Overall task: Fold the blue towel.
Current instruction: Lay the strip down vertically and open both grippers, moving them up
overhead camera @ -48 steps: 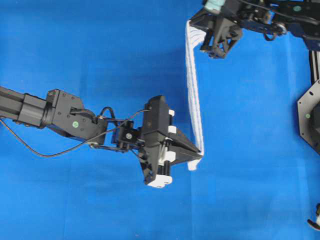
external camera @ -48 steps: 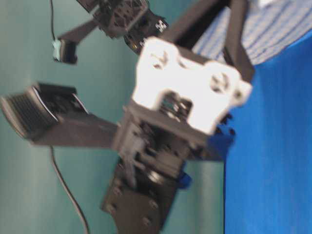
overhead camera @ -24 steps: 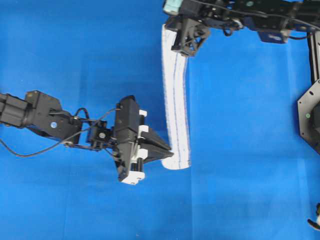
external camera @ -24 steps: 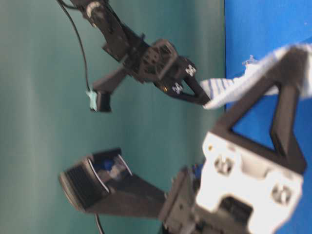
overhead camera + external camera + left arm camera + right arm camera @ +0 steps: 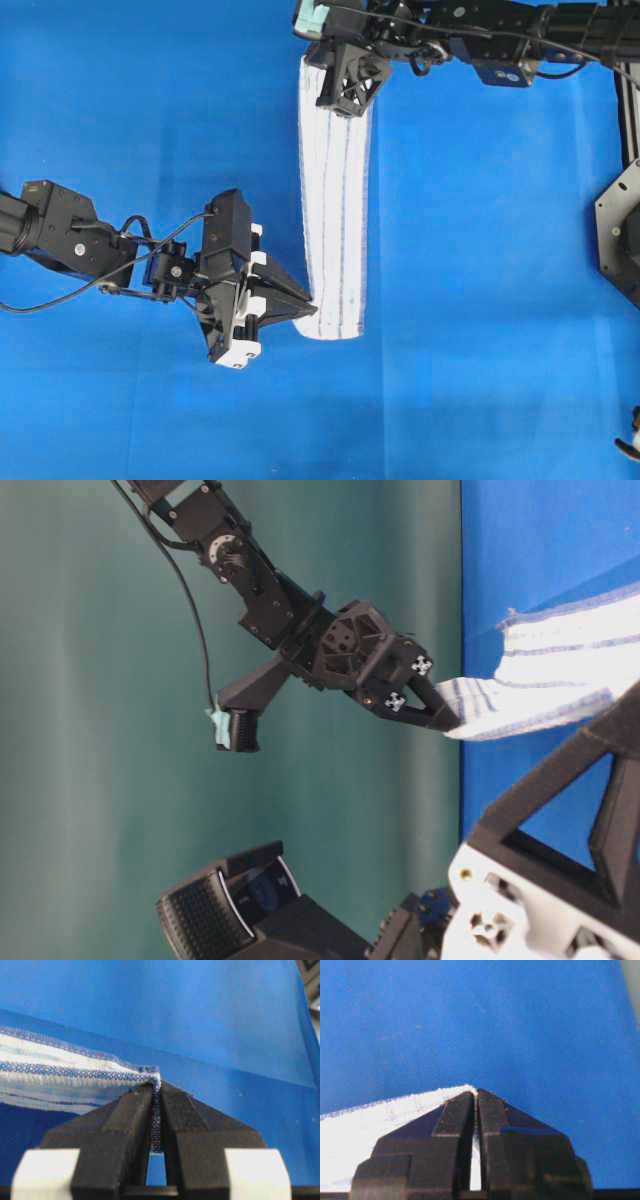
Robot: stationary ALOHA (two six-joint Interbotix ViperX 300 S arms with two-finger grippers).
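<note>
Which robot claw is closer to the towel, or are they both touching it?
Neither is closer. The left gripper pinches the blue towel at its near corner, and the right gripper pinches its far corner.

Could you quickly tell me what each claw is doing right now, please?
Left claw: shut on the blue towel, at its near corner.
Right claw: shut on the blue towel, at its far end.

Left arm is reaching in from the left, its left gripper (image 5: 308, 311) clamping the blue towel (image 5: 334, 210) at its near end. Right arm is stretching across the top, right gripper (image 5: 336, 103) pinching the far end.
</note>
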